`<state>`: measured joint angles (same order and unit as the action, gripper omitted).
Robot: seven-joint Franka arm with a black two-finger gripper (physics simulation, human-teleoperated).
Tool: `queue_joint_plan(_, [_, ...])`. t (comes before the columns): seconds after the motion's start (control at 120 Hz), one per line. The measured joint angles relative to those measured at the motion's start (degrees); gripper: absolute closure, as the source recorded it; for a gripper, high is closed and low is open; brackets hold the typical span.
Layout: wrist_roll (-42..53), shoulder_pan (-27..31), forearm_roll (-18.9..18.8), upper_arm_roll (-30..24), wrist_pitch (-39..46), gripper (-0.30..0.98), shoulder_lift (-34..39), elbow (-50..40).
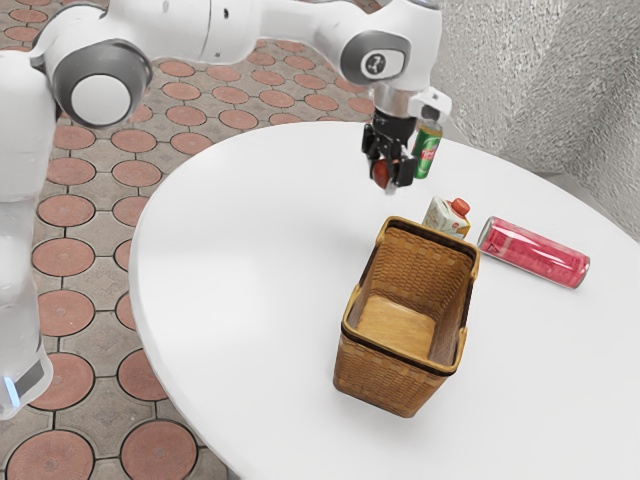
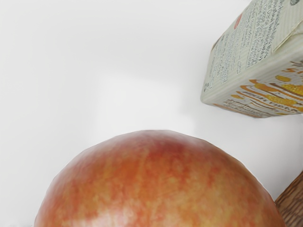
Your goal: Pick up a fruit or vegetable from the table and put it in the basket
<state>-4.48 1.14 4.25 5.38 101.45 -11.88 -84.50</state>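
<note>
Holding the apple (image 1: pixel 381 174) now, right there in the claw (image 1: pixel 386 178)! Set partway open, to about the fruit's own width, with the apple caught between black fingers (image 1: pixel 404 172). Looks round and smooth from the wrist, red streaked over orange and yellow, with a pale shine low on the skin. Hangs out beyond the basket (image 1: pixel 375 385), on the far side in the exterior view, outside and apart from the rim.

On to the basket: woven in brown wicker, roughly rectangular, open at the top, trimmed with a dark band and a golden-brown edge. Shows a smoother, lighter bottom inside. Stands upright on the glossy white tabletop (image 1: pixel 250 260), curved at the edge.

Near the basket's far rim, on to the carton (image 1: pixel 446 217): boxy, pale, capped in orange-red, printed with orange swirls and small lettering. Over toward the exterior view's right, on to the red can (image 1: pixel 535 252), lying on its side, cylindrical and shiny, silvery at the ends. Just behind the claw, on to the green can (image 1: pixel 426 152), standing upright. Down below, paved in round terracotta tiles (image 1: pixel 64 257) set in rough grey stone.
</note>
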Motion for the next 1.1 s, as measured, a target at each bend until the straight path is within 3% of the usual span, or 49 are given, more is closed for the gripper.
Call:
queue_joint_plan(0.342, [0.2, -7.3, -4.1, -1.2, -2.5, 0.35, 5.2, 1.1])
queue_joint_plan(0.867, [0.4, -18.6, -5.1, -1.7, -2.8, 0.35, 2.2, 4.9])
queue_joint_plan(0.967, [0.5, -18.7, -5.2, -1.8, -2.6, 0.17, 1.9, 5.0])
queue_joint_plan(1.1, [0.5, -19.7, -5.3, -1.8, -2.0, 0.07, 1.7, 5.0])
